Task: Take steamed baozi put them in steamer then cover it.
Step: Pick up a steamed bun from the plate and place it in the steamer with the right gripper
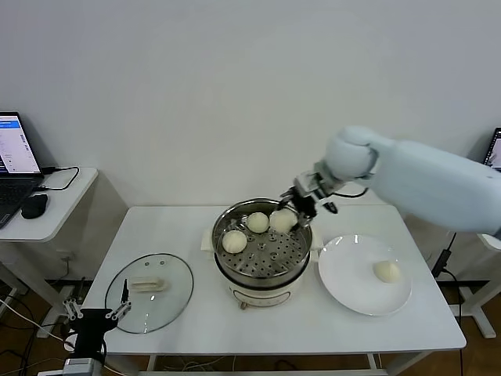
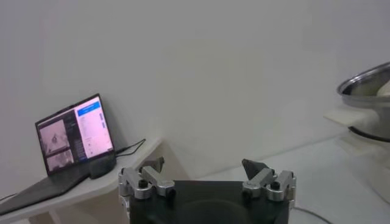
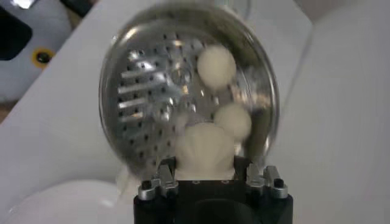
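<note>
I had the white table (image 1: 196,313) in the head cam, w/ the steamer (image 1: 262,278) sitting mid-table, steel pot on its cream base. To its right lay the white plate (image 1: 344,286), one baozi (image 1: 386,271) on it, well apart from the pot. To the steamer's left the glass cover (image 1: 150,291) lay flat on the table, handle up, just beside the pot, not on it. R arm reached in from the right, over the pot's far-right rim. R gripper (image 1: 291,213) was pinching a third baozi (image 3: 205,153) between its fingers at the tray's far-right edge; I couldn't tell whether the bun touched the tray. Two more buns sat on the perforated tray: one (image 1: 234,241) at the left side, one (image 1: 257,222) toward the back, near the held bun. L gripper (image 2: 203,172) was parked high above the table's front-left corner, fingers spread wide, nothing between them. A laptop (image 2: 73,143) sat on the side desk at left.
</note>
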Motion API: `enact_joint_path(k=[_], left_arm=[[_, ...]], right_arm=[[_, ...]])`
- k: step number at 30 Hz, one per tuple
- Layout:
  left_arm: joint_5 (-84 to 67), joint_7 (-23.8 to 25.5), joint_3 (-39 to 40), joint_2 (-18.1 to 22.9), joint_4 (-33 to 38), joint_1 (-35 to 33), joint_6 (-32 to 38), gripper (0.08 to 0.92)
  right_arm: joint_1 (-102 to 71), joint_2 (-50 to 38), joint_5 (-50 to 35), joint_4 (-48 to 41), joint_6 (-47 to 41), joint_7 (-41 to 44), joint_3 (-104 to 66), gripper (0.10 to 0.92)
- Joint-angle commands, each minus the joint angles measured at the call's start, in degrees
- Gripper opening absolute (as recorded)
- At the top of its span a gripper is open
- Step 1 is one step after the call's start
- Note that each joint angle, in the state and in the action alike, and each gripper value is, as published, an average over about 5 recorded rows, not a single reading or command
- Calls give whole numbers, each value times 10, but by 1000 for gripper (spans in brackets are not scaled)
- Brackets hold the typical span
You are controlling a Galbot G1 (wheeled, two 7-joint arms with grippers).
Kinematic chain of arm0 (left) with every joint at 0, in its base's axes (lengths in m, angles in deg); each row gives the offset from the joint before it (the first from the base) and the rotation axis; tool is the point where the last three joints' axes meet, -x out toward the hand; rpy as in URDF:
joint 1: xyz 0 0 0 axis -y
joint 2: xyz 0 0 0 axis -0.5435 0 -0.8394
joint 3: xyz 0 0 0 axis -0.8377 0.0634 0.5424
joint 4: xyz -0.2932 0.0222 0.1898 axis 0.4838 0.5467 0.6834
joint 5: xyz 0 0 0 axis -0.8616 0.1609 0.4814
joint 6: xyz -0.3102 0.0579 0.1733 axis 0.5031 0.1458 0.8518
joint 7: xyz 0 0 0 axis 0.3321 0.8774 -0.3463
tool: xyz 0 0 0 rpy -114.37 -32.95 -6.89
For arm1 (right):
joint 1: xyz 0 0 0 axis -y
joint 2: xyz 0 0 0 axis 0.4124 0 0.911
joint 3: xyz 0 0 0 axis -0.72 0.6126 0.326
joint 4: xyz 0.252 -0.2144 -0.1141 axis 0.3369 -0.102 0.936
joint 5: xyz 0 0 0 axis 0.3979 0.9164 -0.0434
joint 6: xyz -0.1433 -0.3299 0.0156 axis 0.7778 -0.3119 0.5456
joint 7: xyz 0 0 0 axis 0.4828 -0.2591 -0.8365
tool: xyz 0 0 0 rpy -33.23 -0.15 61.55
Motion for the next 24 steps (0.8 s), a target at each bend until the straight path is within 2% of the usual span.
enact_joint_path(k=[1, 13, 24], left_arm=[[0, 0, -1, 2, 0, 0, 0, 823], [1, -2, 0, 12, -2, -1, 2, 823], [1, -4, 1, 15, -5, -1, 3, 823]], right_arm=[[-5, 81, 65, -26, 164, -17, 57, 601], [-18, 89, 165, -35, 259, -11, 66, 612], [-32, 85, 175, -21, 275, -12, 70, 628]])
